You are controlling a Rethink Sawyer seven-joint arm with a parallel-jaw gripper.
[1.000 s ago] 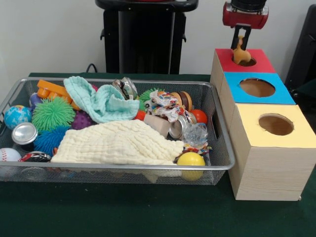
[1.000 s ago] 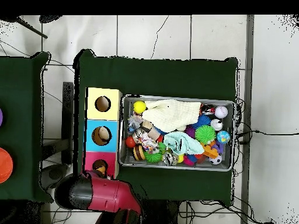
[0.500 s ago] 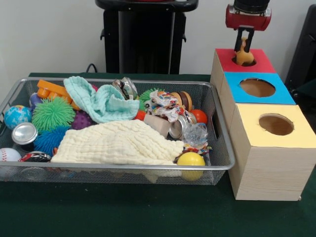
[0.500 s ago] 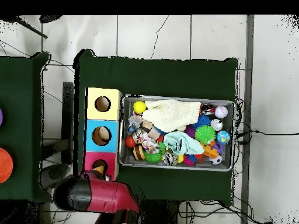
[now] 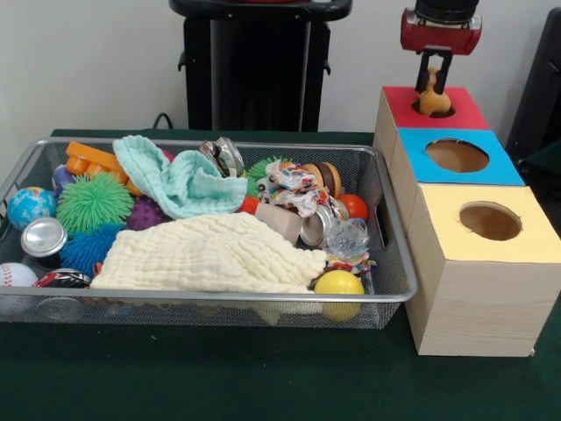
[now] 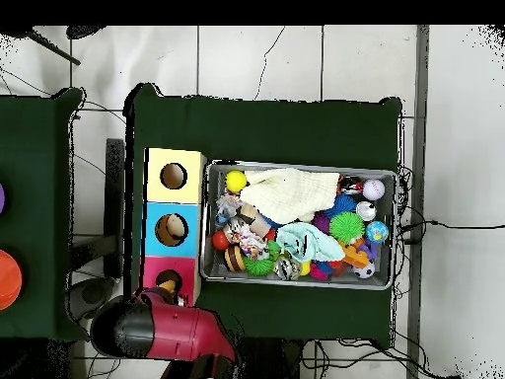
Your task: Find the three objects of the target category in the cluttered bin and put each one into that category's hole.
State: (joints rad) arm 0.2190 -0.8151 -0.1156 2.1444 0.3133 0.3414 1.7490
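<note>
The end effector (image 5: pixel 433 77) is hanging right over the red-topped box (image 5: pixel 456 98), its two dark fingers clamped on a small tan-orange toy (image 5: pixel 434 99) that is sitting partly in the red hole (image 5: pixel 433 109). So one drop looks nearly finished but not yet let go. I cannot tell how many went in already. The wire bin (image 5: pixel 399 279) on the green bench (image 5: pixel 263 377) is holding plenty: spiky balls, cans, a cream cloth (image 5: pixel 210 254) covering things.
</note>
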